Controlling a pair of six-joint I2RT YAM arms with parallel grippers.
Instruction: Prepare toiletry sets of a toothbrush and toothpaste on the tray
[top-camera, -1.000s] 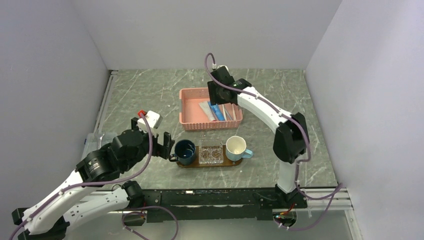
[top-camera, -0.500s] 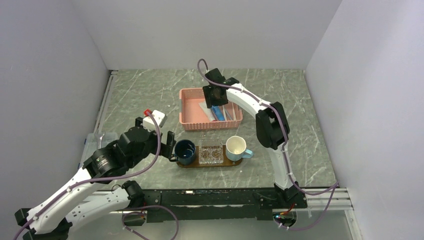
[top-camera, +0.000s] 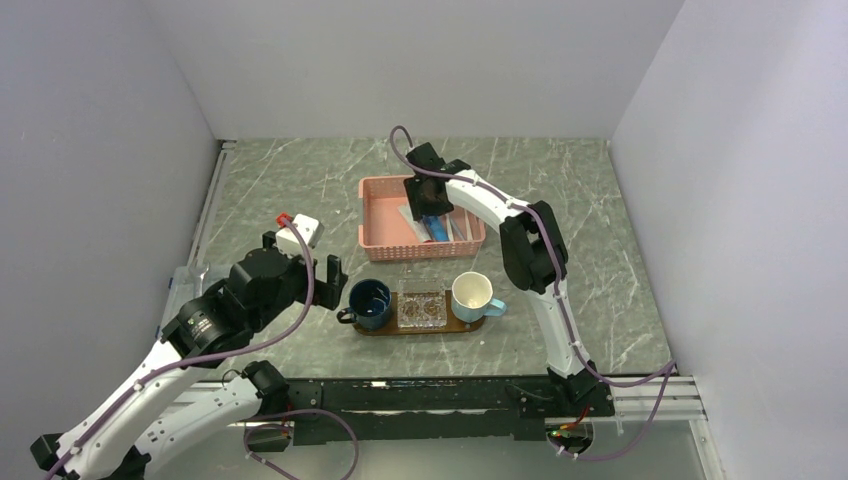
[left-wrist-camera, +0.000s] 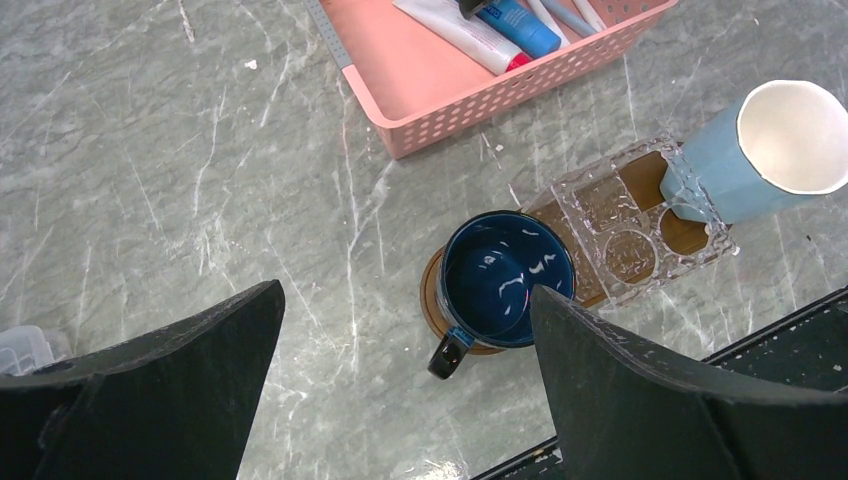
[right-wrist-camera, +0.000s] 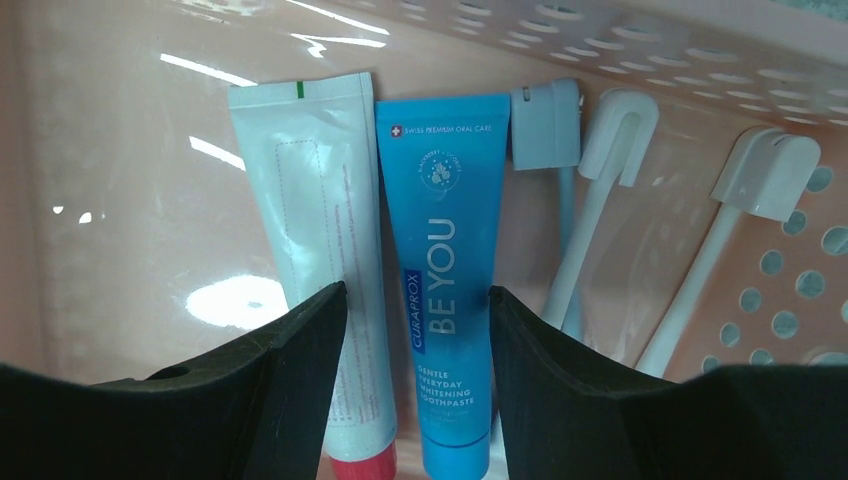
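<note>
**Right wrist view: blue toothpaste lined up in the basket**

The right hand (right-wrist-camera: 417, 300) hangs half-spread astride the blue toothpaste (right-wrist-camera: 440, 250). The tube lies flat on the basket (right-wrist-camera: 700, 40) floor, hard against a white tube (right-wrist-camera: 310, 230) and just beside the toothbrushes (right-wrist-camera: 600, 220). It looks light, soft and slick, so a hold across the mid-body seems best. Room on either side is tight. The left hand (left-wrist-camera: 405, 293) gapes wide and empty near the tray (left-wrist-camera: 428, 300), above the worktop (left-wrist-camera: 200, 150) at the basket's near side.
</note>
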